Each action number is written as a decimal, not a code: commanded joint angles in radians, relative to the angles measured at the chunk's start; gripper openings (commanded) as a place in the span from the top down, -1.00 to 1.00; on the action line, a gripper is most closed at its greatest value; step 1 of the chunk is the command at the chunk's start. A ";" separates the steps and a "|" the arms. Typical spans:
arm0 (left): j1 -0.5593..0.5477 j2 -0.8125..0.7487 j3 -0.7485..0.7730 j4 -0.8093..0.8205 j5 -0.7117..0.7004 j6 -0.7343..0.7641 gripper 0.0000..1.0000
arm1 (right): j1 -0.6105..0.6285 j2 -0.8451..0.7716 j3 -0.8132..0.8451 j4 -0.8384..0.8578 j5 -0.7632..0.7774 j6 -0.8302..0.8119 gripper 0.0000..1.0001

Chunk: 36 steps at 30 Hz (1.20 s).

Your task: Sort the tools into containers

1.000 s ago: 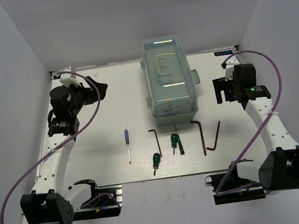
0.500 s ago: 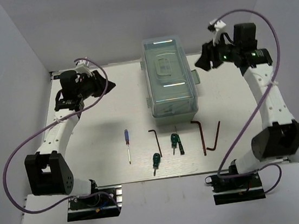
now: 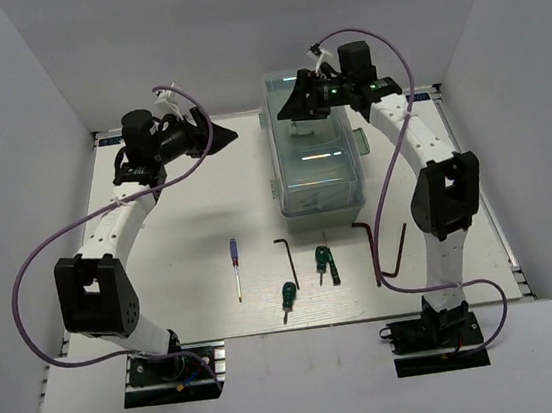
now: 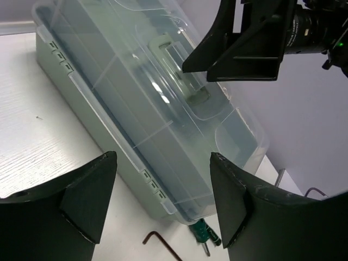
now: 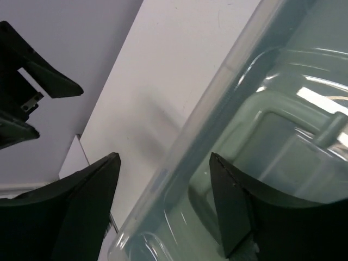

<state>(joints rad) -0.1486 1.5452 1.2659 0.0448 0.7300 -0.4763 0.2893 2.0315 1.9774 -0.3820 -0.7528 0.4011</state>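
The closed mint-green toolbox [image 3: 315,156] with its translucent lid and handle stands at the back middle of the table. In front of it lie a blue-handled screwdriver [image 3: 235,262], three green-handled screwdrivers [image 3: 288,297] [image 3: 324,261] and three dark hex keys [image 3: 287,255] [image 3: 370,250] [image 3: 399,252]. My left gripper [image 3: 225,135] is open and empty, raised left of the toolbox and pointing at it. My right gripper [image 3: 287,110] is open and empty over the lid's far left part. The left wrist view shows the toolbox [image 4: 136,103], two green screwdrivers [image 4: 204,231] and one hex key [image 4: 160,242].
The right gripper [image 4: 239,43] shows above the lid in the left wrist view. The right wrist view shows the lid [image 5: 272,136] close below and the left gripper [image 5: 27,92] at far left. White walls enclose the table on three sides.
Both arms have swung inward from the table's sides to the toolbox. The right gripper now hangs over the lid. The tools have not moved.
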 commanded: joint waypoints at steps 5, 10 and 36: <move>-0.031 0.030 0.069 0.059 0.020 -0.036 -0.58 | 0.056 -0.048 0.069 -0.053 0.352 -0.004 -0.27; -0.049 0.064 0.109 0.059 -0.009 -0.036 -0.58 | 0.096 -0.073 0.052 -0.138 0.495 -0.070 -0.27; -0.131 0.406 0.570 0.040 0.022 -0.235 -0.58 | 0.102 -0.044 -0.015 -0.186 0.100 0.041 -0.18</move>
<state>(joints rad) -0.2623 1.9720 1.8023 0.1036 0.7105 -0.6971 0.3824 1.9900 1.9705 -0.5854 -0.4656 0.3824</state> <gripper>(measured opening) 0.791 0.597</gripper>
